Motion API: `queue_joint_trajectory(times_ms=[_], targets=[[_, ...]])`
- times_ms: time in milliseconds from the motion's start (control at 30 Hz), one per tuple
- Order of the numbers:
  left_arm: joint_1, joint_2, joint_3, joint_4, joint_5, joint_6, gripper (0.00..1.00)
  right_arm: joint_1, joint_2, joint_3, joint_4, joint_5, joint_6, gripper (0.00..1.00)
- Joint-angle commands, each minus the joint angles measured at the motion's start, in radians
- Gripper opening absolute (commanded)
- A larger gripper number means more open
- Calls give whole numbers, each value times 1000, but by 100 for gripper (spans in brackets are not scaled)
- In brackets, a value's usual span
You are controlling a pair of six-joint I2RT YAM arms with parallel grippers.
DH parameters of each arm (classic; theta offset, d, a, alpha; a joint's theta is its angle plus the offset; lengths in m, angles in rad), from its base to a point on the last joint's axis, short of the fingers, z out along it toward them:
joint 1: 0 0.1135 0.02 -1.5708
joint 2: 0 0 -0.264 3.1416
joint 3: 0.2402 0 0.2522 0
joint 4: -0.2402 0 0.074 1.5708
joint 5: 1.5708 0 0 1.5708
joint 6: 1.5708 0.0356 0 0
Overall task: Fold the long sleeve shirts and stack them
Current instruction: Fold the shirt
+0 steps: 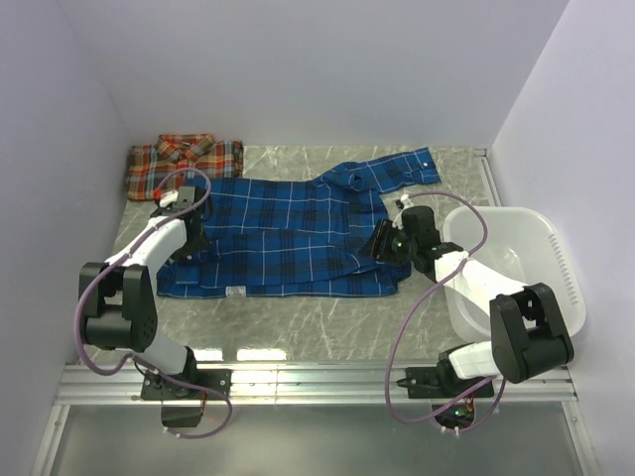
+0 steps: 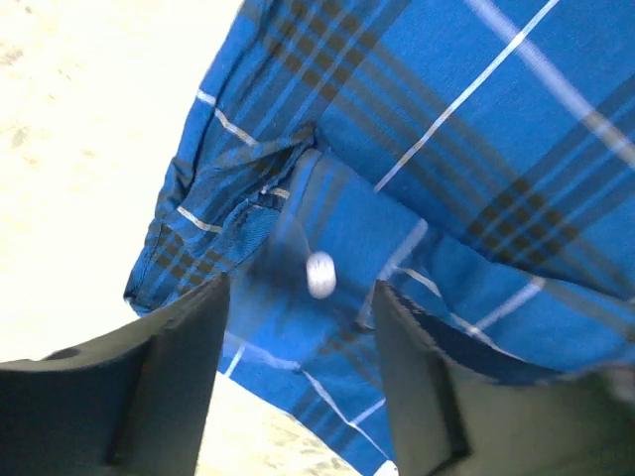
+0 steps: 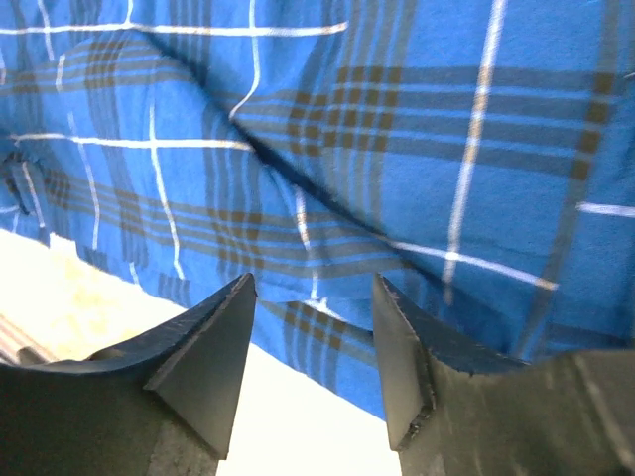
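The left arm bends up and reaches forward to the left edge of the blue shirt. The left claw points down over a cuff with a white button. Its fingers are spread apart and pinch nothing.

The right arm reaches in from beside the white basket to the shirt's right edge. The right claw is spread too and holds nothing.

The blue shirt lies flat in the middle of the table. The red shirt sits folded in the far left corner.
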State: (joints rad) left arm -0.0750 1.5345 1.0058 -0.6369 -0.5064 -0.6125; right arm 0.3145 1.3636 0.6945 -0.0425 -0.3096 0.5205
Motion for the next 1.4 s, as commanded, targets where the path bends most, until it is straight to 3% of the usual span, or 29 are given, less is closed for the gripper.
queue_joint_trajectory(times_ms=[0,133,233,433,567,933,1367], targets=[[3,-74,91,-18,-6,-30,67,29,-37,19,41,-32,22,59],[-74,-128,172,-9,92,-47,69,32,-47,23,33,-16,87,56],[-195,-100,253,-9,192,-81,70,32,-72,16,-22,42,148,56],[-334,28,287,141,425,-156,69,34,-132,-67,-43,66,294,56],[-394,174,312,215,480,-203,66,29,-158,-134,-8,72,369,56],[-405,297,189,379,529,-274,60,-37,-141,-288,260,21,516,50],[-402,360,134,421,520,-270,59,-52,-63,-305,363,70,562,43]])
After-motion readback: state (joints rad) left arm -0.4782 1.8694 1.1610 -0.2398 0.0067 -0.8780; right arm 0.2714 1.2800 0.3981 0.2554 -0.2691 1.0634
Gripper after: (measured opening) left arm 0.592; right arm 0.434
